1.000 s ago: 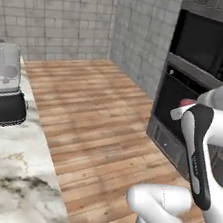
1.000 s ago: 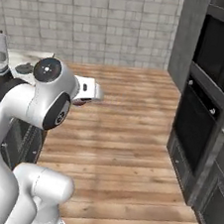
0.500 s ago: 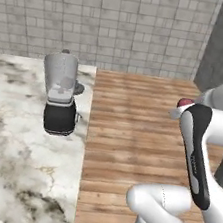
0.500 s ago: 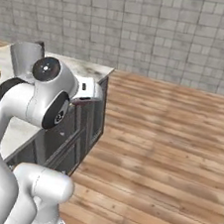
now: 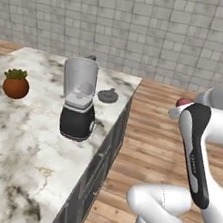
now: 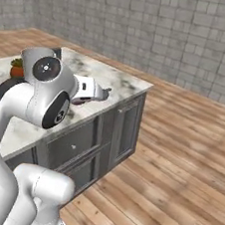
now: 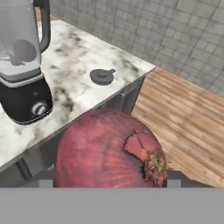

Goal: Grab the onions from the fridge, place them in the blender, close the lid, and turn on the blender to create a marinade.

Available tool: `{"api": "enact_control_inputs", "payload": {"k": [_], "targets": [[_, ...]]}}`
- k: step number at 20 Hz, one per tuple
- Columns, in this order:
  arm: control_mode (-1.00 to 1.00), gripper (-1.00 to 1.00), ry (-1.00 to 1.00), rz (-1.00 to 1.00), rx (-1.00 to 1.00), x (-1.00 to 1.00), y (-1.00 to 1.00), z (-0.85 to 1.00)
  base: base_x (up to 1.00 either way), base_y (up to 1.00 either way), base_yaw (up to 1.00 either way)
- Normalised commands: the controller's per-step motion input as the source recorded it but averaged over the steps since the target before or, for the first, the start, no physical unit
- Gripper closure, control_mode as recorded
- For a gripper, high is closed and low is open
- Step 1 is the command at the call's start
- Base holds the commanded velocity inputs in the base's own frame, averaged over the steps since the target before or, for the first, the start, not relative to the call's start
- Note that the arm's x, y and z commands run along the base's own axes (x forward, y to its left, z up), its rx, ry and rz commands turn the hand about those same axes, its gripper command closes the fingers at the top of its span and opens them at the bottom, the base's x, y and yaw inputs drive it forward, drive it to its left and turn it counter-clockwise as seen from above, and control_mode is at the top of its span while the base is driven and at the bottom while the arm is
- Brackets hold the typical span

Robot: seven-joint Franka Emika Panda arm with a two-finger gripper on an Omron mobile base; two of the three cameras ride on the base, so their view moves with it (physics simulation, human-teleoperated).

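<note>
My gripper [image 7: 109, 180] is shut on the dark red-purple onion [image 7: 105, 148], which bulges up close in the hand view. That onion [image 5: 184, 102] peeks out behind my forearm in the left base view. The blender [image 5: 79, 99] stands on the marble counter [image 5: 23, 141], its translucent jug without a cover on a black base with a silver dial [image 7: 39, 108]. A dim round shape shows through the jug wall [image 7: 24, 50]. The dark grey lid [image 5: 107, 96] lies flat on the counter just right of the blender. My hand hovers off the counter's corner, apart from both. The fridge is out of view.
A small potted plant [image 5: 15, 84] sits at the counter's left. Grey cabinet fronts [image 6: 90, 146] run under the marble top. Wooden floor [image 6: 178, 158] stretches right of the island up to a grey tiled wall [image 5: 146, 28].
The whole picture has swung as the base turned: the dark ovens have left the view and the counter with the blender has come in front. The onion stays in my grip.
</note>
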Motion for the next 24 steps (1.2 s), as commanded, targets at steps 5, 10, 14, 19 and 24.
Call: {"api": "enact_control_inputs", "payload": {"k": [5, 10, 14, 19, 24], "targets": [[1.0, 1.0, 0.0, 0.0, 0.0, 0.0, 0.0, 0.0, 0.34, -0.54, 0.59], [1.0, 1.0, 0.0, 0.0, 0.0, 0.0, 0.0, 0.0, 0.24, -0.55, 0.55], [1.0, 1.0, 0.0, 0.0, 0.0, 0.0, 0.0, 0.0, 0.08, -0.65, 0.44], [1.0, 1.0, 0.0, 0.0, 0.0, 0.0, 0.0, 0.0, 0.0, -0.66, 0.36], [1.0, 1.0, 0.0, 0.0, 0.0, 0.0, 0.0, 0.0, 0.02, -0.41, 0.33]]}}
